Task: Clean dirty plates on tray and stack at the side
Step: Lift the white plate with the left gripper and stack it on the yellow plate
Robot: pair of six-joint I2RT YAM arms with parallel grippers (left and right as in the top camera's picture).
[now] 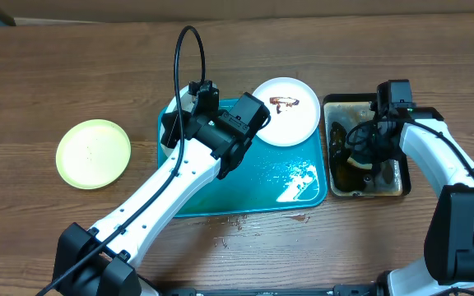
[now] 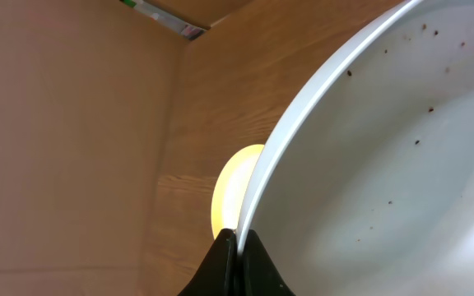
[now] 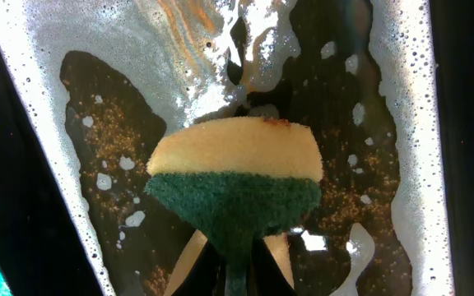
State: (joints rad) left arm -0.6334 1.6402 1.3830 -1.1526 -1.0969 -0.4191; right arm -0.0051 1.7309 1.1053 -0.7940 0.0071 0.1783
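Clamping plate (image 2: 385, 148) — left claw (image 2: 237, 245); sponge (image 3: 233, 177) gripped

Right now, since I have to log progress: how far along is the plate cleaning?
Looks done: the yellow-green plate sits on the table left of the tray, no smears visible. In hand: the left tool pinches a speckled white plate by its rim; the right tool holds a sponge over the dirty-water basin. Left: the sauce-smeared white plate on the tray, then stacking.
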